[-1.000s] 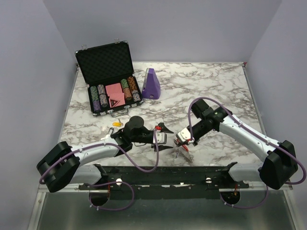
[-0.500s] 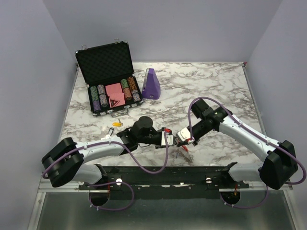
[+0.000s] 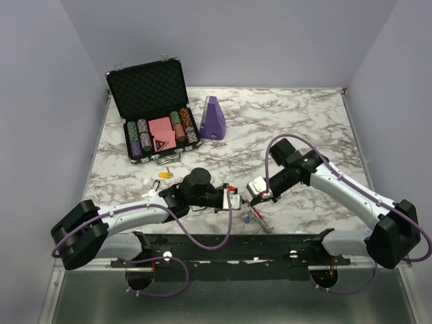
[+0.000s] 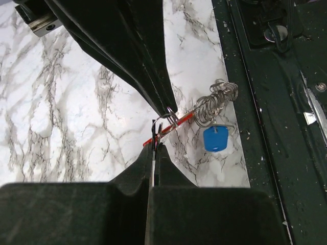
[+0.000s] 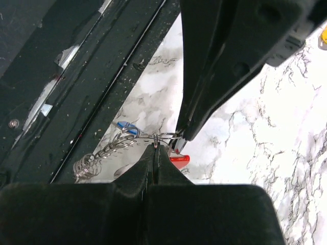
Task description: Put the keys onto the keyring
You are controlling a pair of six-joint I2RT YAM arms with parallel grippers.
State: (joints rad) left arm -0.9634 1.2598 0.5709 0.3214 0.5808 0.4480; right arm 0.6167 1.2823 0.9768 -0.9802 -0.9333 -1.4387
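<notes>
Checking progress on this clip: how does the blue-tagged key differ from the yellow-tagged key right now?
The blue-tagged key sits against the keyring's silvery coil by the near edge of the table; the yellow-tagged key lies apart, in front of the chip case. Tags differ: blue versus yellow. Both are small tagged keys.

The left arm (image 3: 135, 212) and right arm (image 3: 344, 189) stretch low and inward from their bases, wrists tipped down, tips almost meeting. Both pairs of jaws are pinched shut on the thin keyring (image 4: 217, 99).
</notes>
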